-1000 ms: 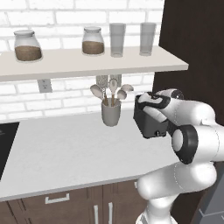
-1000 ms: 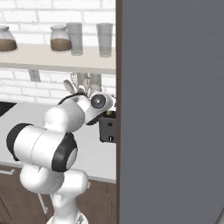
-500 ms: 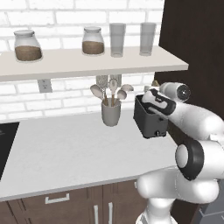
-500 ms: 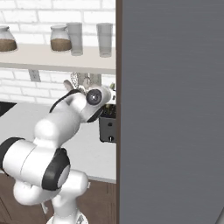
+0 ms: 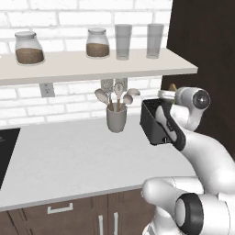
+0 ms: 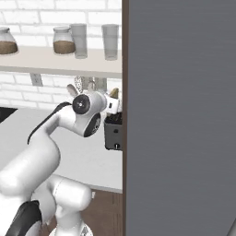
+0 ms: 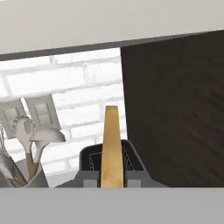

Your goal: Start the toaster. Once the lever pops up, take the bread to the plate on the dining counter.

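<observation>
The arm hides the toaster's right end and the claw.

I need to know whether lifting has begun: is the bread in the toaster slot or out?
Out: the claw holds the bread upright, lifted above the toaster.

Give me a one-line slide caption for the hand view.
Bread held edge-on above the black toaster, utensil crock at left, brick wall behind.
</observation>
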Motion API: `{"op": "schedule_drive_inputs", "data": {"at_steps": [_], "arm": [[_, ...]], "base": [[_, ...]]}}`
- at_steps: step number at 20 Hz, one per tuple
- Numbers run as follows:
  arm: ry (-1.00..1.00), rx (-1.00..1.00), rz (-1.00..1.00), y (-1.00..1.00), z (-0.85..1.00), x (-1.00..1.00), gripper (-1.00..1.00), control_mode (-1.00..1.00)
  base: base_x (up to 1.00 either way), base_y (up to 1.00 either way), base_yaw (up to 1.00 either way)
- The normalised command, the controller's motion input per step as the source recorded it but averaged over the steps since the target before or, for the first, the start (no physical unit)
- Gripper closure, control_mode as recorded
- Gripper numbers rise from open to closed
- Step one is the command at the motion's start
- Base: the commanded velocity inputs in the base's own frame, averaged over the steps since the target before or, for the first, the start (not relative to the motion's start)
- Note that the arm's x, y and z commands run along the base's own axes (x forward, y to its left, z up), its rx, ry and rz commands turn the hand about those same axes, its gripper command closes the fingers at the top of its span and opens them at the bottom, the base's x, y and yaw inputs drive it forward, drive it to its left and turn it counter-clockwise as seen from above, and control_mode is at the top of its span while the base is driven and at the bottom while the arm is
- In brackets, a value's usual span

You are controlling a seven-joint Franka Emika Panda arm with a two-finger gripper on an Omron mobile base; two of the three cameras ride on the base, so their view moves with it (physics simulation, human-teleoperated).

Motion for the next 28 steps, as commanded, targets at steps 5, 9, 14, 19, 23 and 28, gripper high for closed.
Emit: {"op": "schedule_drive_inputs", "data": {"at_steps": [5,9,14,19,23,28], "arm": [[0.19,0.00,-0.09,0.12,0.55,-0.99,1.00,-1.00],[0.26,0.00,-0.07,0.18,0.39,-0.98,1.00,-1.00],[0.28,0.00,0.00,0.39,0.07,-0.93,1.00,-1.00],[0.13,0.00,0.01,0.46,0.00,-0.74,1.00,-1.00],[0.03,0.00,0.11,0.42,0.00,-0.52,1.00,-1.00],[0.02,0.01,0.19,0.45,0.00,-0.23,1.00,-1.00]], "base": [[0.00,0.00,0.00],[0.00,0.00,0.00],[0.00,0.00,0.00],[0.00,0.00,0.00],[0.00,0.00,0.00],[0.00,0.00,0.00]]}}
